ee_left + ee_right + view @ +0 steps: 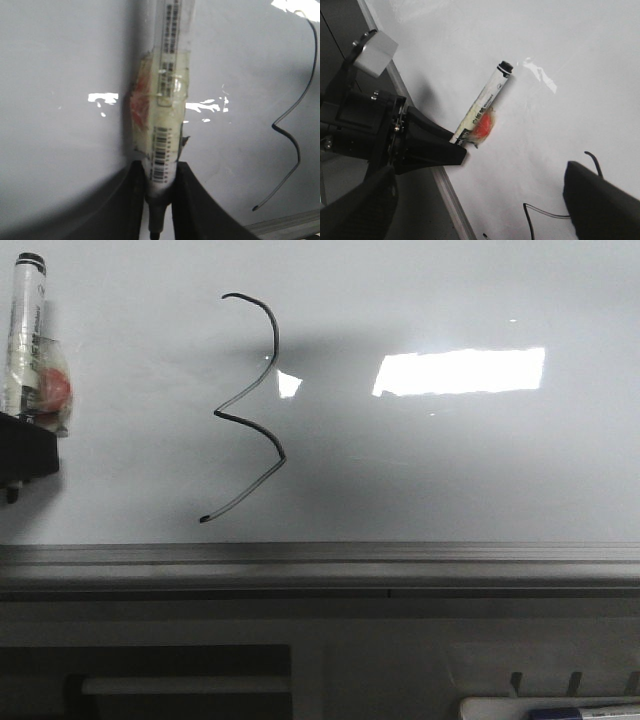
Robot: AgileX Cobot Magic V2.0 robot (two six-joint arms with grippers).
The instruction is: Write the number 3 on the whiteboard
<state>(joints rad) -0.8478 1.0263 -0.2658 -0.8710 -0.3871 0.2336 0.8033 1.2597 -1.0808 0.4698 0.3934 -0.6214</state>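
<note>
The number 3 (250, 405) is a thin black wobbly line on the whiteboard (470, 460), left of the middle. My left gripper (25, 445) is at the far left edge, shut on the white marker pen (28, 330), well to the left of the 3. In the left wrist view the pen (162, 125) sits between the black fingers (192, 200) of the left gripper (160, 200), with the 3 (295, 145) off to one side. My right gripper (480, 210) is open and empty above the board. It looks on the left gripper (420, 142), the pen (482, 107) and part of the 3 (530, 215).
A grey metal ledge (320, 565) runs along the board's near edge. A bright rectangular light reflection (460, 370) lies right of the 3. A white object with a blue pen (550, 708) sits at the bottom right, below the ledge.
</note>
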